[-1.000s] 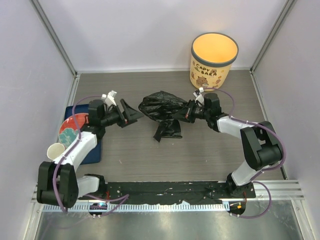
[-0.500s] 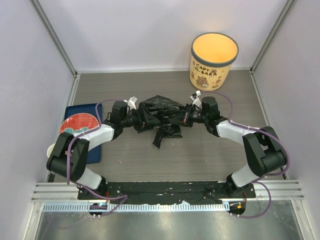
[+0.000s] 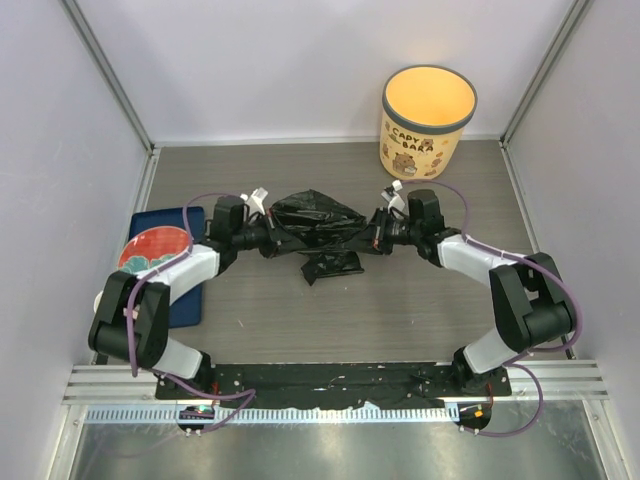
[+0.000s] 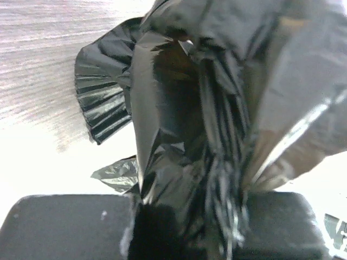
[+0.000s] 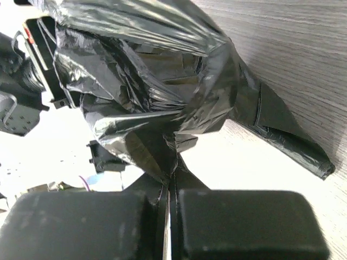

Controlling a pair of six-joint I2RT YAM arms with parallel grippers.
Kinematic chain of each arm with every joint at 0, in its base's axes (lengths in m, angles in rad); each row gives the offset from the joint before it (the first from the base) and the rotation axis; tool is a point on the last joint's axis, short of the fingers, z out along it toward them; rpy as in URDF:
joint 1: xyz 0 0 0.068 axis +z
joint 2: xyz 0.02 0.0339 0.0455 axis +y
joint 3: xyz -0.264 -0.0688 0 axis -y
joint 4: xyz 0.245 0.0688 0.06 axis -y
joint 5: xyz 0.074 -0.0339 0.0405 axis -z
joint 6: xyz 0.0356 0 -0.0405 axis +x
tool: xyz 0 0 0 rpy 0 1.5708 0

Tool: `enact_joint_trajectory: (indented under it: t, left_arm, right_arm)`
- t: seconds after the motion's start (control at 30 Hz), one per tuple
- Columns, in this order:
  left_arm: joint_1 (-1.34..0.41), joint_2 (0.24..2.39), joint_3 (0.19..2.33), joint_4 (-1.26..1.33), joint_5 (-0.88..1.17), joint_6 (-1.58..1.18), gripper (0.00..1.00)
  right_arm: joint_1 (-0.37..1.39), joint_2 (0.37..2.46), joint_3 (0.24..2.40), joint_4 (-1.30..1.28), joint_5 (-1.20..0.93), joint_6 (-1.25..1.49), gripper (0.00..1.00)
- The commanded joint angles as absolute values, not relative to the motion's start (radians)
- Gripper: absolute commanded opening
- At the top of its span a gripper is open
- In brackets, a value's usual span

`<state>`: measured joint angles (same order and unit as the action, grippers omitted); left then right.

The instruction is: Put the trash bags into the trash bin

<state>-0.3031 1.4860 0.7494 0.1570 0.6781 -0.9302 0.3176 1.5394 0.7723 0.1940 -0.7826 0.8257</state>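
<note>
A crinkly black trash bag (image 3: 318, 224) is stretched over the middle of the table between my two grippers, with a folded flap (image 3: 332, 266) trailing toward the near side. My left gripper (image 3: 272, 238) is shut on the bag's left end. In the left wrist view the film (image 4: 217, 108) fills the middle and upper right of the frame and bunches between the pads of that gripper (image 4: 190, 227). My right gripper (image 3: 372, 236) is shut on the right end, where a thin pleat of the bag (image 5: 146, 81) runs into the closed pads (image 5: 171, 189). The cream-yellow trash bin (image 3: 420, 140) stands upright at the back right, apart from the bag.
A blue mat (image 3: 188, 300) with a red patterned plate (image 3: 150, 250) lies at the left, partly under my left arm. Grey enclosure walls close in the back and both sides. A black rail (image 3: 340, 378) runs along the near edge.
My left gripper moved slightly right at the bag's left end and closed on it. The bag now spans both grippers. The right arm barely moved.
</note>
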Motion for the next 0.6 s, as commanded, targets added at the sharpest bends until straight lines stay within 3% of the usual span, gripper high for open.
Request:
enact_joint_trajectory:
  t: [0.0,0.1,0.2,0.23,0.33,0.47,0.57]
  left_arm:
    - [-0.224,1.396,0.738,-0.064,0.696,-0.744,0.00]
    - [-0.224,1.405,0.729,-0.034,0.718,-0.758,0.00]
    - [-0.224,1.445,0.712,0.076,0.768,-0.871,0.00]
    - [-0.225,1.456,0.694,0.194,0.781,-0.917,0.00]
    - [-0.233,1.505,0.684,0.366,0.807,-1.058,0.00]
    - [-0.241,1.532,0.680,0.449,0.831,-1.126,0.00]
    - [-0.239,1.529,0.670,0.451,0.862,-1.114,0.00]
  right_arm:
    - [0.227,1.511,0.850,0.008,-0.778,0.606,0.01]
    - [0.229,1.532,0.876,-0.034,-0.802,0.598,0.01]
    - [0.227,1.563,0.884,-0.006,-0.845,0.659,0.34]
    - [0.232,1.556,0.870,0.062,-0.854,0.716,0.51]
    - [0.264,1.487,0.784,0.209,-0.884,0.828,0.70]
    - [0.318,1.433,0.692,0.301,-0.832,0.868,0.73]
    - [0.313,1.471,0.698,0.334,-0.798,0.845,0.68]
